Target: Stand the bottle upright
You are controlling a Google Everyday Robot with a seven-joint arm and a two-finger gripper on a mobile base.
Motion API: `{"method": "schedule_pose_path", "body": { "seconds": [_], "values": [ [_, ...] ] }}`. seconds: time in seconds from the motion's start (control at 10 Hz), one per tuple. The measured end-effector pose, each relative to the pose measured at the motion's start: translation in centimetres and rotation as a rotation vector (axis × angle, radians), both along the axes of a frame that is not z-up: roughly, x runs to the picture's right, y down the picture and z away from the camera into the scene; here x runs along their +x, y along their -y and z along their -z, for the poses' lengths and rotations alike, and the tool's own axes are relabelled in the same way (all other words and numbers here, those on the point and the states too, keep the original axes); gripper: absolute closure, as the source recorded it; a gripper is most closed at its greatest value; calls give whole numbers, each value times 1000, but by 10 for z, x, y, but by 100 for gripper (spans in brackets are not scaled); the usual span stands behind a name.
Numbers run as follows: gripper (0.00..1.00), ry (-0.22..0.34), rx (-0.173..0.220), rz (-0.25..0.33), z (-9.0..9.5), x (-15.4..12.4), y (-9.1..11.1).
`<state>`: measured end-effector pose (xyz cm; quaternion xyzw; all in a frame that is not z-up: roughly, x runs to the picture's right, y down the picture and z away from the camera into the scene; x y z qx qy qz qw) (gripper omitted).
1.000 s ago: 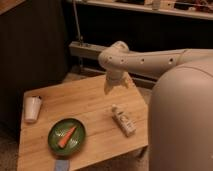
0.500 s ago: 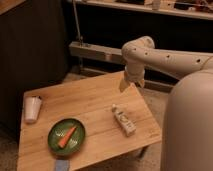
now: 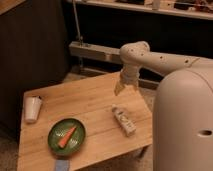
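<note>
- Right of the claw (image 3: 124, 89) and lower in the camera view, the robot's pale rounded body (image 3: 185, 125) fills the near corner (the biggest thing in sight).
- Beneath the claw spreads the wooden table (image 3: 95, 102), with its far right corner behind the fingertips.
- Above and to the right of the claw runs the white arm (image 3: 165, 60). It reaches out from the body's side, bends at a rounded joint and turns down to the wrist.
- Behind the claw, farther back and to the left, a grey metal rail (image 3: 95, 51) crosses in front of a dark wall.
- Well to the lower left of the claw, a green plate (image 3: 76, 146) lies flat near the table's front edge.
- Below the claw and nearer the camera, the bottle (image 3: 123, 120) lies on its side on the table top. It is white with faint dark marks, and its length slants toward the front right edge. Claw and bottle are apart, with bare wood between them.
- Far left of the claw, by the table's left edge, sits a white cup (image 3: 32, 108) (standing or tipped, I cannot tell).
- On the plate, well apart from the claw, an orange carrot (image 3: 66, 136) lies slantwise.
- The claw itself hangs above the table, pointing down, its fingers spread wide and empty.
- Farthest from the claw, at the front edge just beside the plate, a small blue thing (image 3: 61, 165) shows, too cut off to name.
</note>
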<state>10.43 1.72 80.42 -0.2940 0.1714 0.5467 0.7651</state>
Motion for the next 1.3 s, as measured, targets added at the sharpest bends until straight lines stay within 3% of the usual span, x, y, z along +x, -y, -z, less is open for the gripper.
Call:
{"method": "schedule_pose_path", "body": {
  "seconds": [0.3, 0.6, 1.0, 1.3],
  "values": [
    [29, 43, -7, 65, -14, -20, -25],
    [29, 43, 9, 126, -32, -27, -40],
    [29, 58, 72, 136, -55, -33, -49],
    [29, 85, 79, 145, -66, -41, -52]
  ]
}}
